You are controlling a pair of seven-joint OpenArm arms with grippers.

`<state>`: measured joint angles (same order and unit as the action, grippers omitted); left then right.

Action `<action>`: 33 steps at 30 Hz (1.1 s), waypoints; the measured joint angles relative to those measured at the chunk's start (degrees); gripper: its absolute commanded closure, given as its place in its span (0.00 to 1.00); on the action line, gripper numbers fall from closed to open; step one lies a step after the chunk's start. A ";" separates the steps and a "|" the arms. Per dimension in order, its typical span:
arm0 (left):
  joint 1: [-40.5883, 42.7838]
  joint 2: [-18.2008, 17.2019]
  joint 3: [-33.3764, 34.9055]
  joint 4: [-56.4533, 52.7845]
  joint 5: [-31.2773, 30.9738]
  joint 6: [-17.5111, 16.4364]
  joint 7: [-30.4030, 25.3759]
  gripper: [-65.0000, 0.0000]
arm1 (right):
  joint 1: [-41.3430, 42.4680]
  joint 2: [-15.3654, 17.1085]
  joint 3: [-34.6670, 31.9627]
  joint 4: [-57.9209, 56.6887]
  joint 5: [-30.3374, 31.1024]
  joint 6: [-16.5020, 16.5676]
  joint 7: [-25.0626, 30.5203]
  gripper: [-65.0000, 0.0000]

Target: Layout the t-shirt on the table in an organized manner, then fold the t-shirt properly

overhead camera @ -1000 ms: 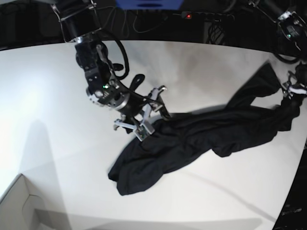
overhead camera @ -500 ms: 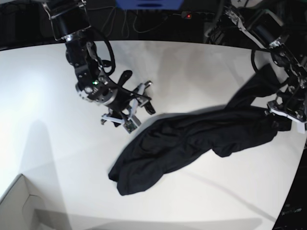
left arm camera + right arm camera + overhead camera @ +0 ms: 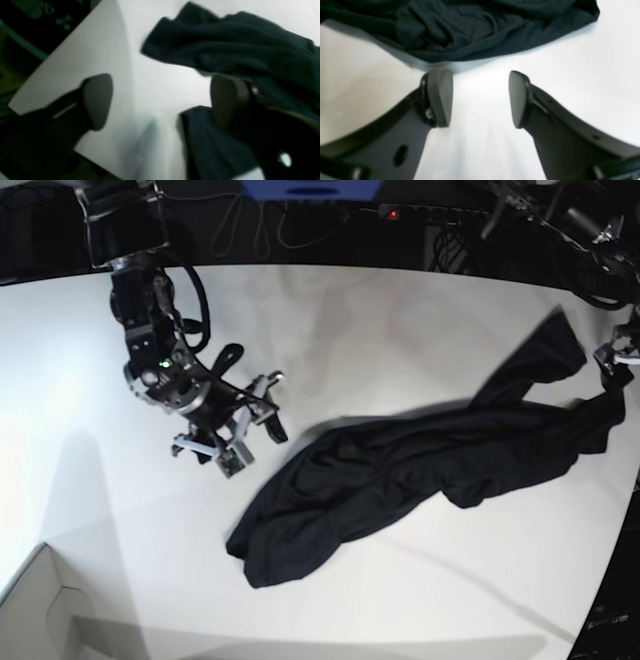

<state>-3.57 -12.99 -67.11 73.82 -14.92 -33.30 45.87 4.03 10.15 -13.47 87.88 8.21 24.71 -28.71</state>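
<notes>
White table (image 3: 420, 310) carries the black t-shirt (image 3: 400, 470), which lies bunched in a diagonal rope from the near centre to the far right edge. Layout step is in hand; nothing is spread yet, no fold begun. Right hand (image 3: 232, 438) hangs just beside the shirt's near-left edge, jaws wide, empty. Left hand (image 3: 160, 102) sits at the table's right edge, jaws wide over cloth, gripping nothing. Next move likely calls for pinching two corners and drawing them apart.
</notes>
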 measured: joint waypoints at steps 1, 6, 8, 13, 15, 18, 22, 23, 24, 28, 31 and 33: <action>-0.66 -0.74 -0.09 -2.69 0.09 0.13 -0.96 0.00 | -0.15 -0.04 -0.07 0.00 0.00 0.04 0.02 0.45; -4.17 -2.21 0.07 -10.64 0.28 0.07 -4.68 0.00 | -0.46 0.00 -0.04 0.02 0.13 0.04 0.20 0.45; -5.62 -2.14 0.07 -12.72 0.42 0.07 -6.10 0.00 | -1.22 0.15 0.26 0.02 0.15 0.02 0.17 0.45; -6.69 -3.63 6.21 -16.22 0.52 0.31 -10.21 0.00 | -1.81 1.33 0.24 0.02 0.17 0.04 0.07 0.45; -6.99 -3.85 7.67 -18.08 0.35 0.50 -12.74 0.00 | -1.73 1.97 0.44 0.04 0.13 0.02 -0.04 0.45; -6.86 -3.28 7.65 -19.58 0.42 0.44 -14.56 0.00 | -2.01 2.56 0.44 0.04 0.13 0.02 0.07 0.45; -6.97 -3.82 7.61 -21.42 0.09 0.48 -16.68 0.00 | -2.45 3.50 0.35 0.04 0.11 0.02 -0.04 0.45; -6.97 -3.85 7.61 -21.86 0.09 0.48 -17.53 0.00 | -2.47 3.54 0.42 0.04 0.13 0.02 -0.02 0.45; -6.97 -3.89 7.61 -22.34 -0.13 0.48 -18.40 0.00 | -2.45 3.54 0.39 0.04 0.15 0.04 0.02 0.45; -7.15 -5.20 7.58 -25.11 -1.25 0.07 -19.85 0.00 | -2.49 3.67 0.39 0.04 0.15 0.02 -0.02 0.45; -7.28 -5.29 7.54 -25.57 -1.20 0.04 -20.24 0.00 | -2.45 3.65 0.39 0.04 0.15 0.04 0.02 0.45; -7.61 -5.60 7.52 -25.92 -1.20 0.07 -20.22 0.00 | -2.47 3.65 0.39 0.04 0.13 0.04 -0.04 0.45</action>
<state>-11.18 -18.59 -59.59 47.90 -16.12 -33.23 25.65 1.56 13.80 -13.08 87.92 8.34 24.75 -28.75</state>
